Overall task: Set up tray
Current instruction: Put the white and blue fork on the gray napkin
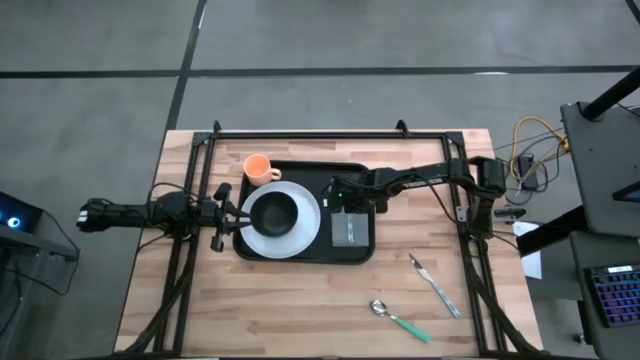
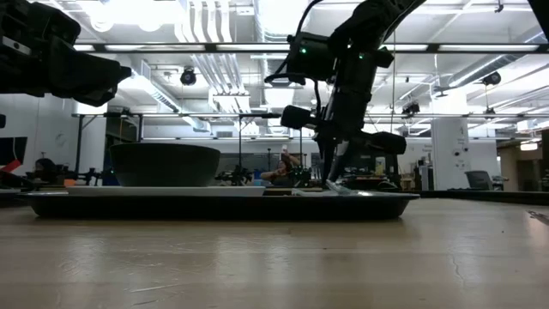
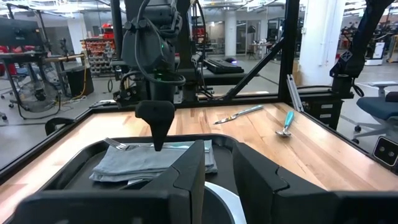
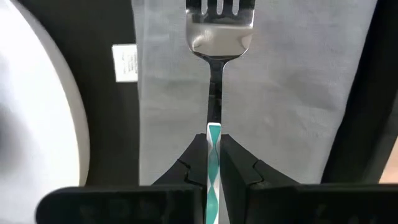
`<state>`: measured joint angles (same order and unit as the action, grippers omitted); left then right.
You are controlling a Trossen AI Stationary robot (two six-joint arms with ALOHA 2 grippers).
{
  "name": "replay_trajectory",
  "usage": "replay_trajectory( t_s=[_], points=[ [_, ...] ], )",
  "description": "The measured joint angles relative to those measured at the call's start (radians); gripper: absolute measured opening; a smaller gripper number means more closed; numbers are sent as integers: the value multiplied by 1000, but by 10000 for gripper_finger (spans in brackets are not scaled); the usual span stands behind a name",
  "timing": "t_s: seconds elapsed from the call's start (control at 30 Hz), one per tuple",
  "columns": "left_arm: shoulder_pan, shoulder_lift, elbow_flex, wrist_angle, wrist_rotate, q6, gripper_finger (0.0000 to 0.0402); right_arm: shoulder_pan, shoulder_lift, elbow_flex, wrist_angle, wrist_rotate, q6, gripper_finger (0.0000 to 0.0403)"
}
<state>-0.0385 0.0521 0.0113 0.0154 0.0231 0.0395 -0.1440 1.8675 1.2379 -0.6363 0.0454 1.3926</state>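
The black tray [image 1: 300,255] lies mid-table. On it stand a white plate [image 1: 305,225] with a black bowl [image 1: 275,212], an orange cup [image 1: 258,168] and a grey napkin [image 1: 352,232]. My right gripper [image 4: 213,155] stands over the napkin, shut on a teal-handled fork [image 4: 221,37]. My left gripper [image 1: 228,213] is open and empty, raised above the tray's left rim. It also shows in the low view [image 2: 60,60]. My right gripper pinches the fork's teal handle [image 4: 213,134] between its two fingers, a little behind the neck. The fingers [image 3: 158,130] point down from above. The fork [image 3: 127,145] lies about level along the napkin, tines toward the table's far edge.
A knife [image 1: 435,285] and a teal-handled spoon [image 1: 398,318] lie on the bare wood to the right of the tray, toward the near edge. The dark frame rails [image 1: 330,133] run along the table's far, left and right sides.
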Motion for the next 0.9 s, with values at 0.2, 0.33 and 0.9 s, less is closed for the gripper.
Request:
replay_trajectory(
  t_s=[0.2,0.33,0.9],
  points=[
    [0,0,0,0,0,0,64,0,52,-1,5,-1,-2,13],
    [0,0,0,0,0,0,64,-3,97,2,21,-24,-8,13],
    [0,0,0,0,0,0,64,-4,55,-4,-1,43,11,13]
  ],
)
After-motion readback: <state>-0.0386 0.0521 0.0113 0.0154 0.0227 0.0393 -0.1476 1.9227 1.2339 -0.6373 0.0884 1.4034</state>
